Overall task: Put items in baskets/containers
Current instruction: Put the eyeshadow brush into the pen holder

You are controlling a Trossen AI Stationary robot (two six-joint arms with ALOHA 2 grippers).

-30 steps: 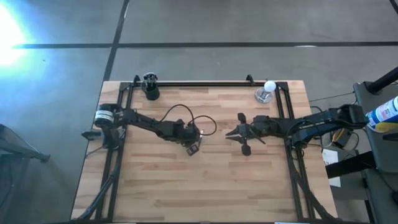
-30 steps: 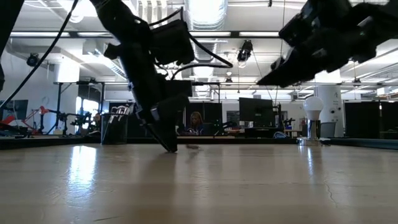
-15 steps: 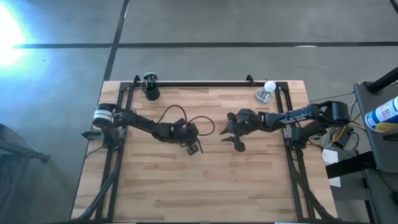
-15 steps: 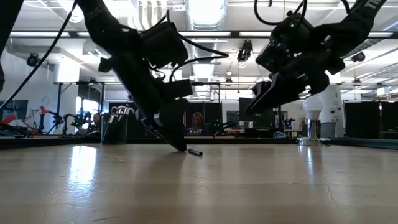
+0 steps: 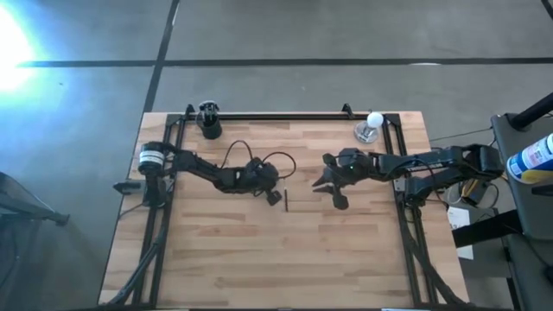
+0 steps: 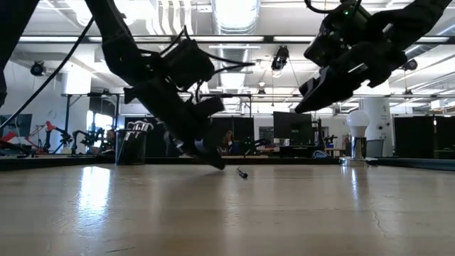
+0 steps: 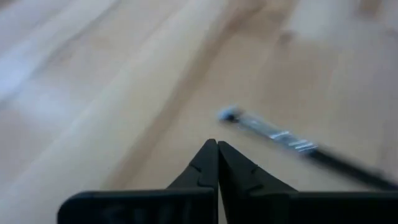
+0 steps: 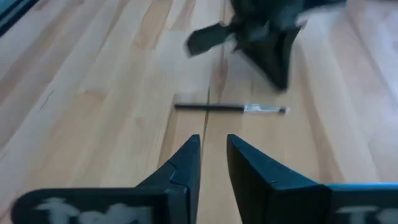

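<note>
Between the shut left pincer and the raised right pincer only one thin dark stick lies on the pale wooden bench, whose near half is bare, while a black cylindrical cup and white bulb occupy the far corners.

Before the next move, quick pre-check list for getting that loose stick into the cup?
1. Stick free on the table, touching neither gripper: ok.
2. Left gripper holding the stick: not ok; fingers shut empty, stick lies just ahead of the tips.
3. Right gripper ready to grasp: ok; fingers slightly apart, raised above the table, pointed toward the stick.
4. Black cup upright at the far left corner: ok.
5. Room left in the cup: cannot tell.
</note>
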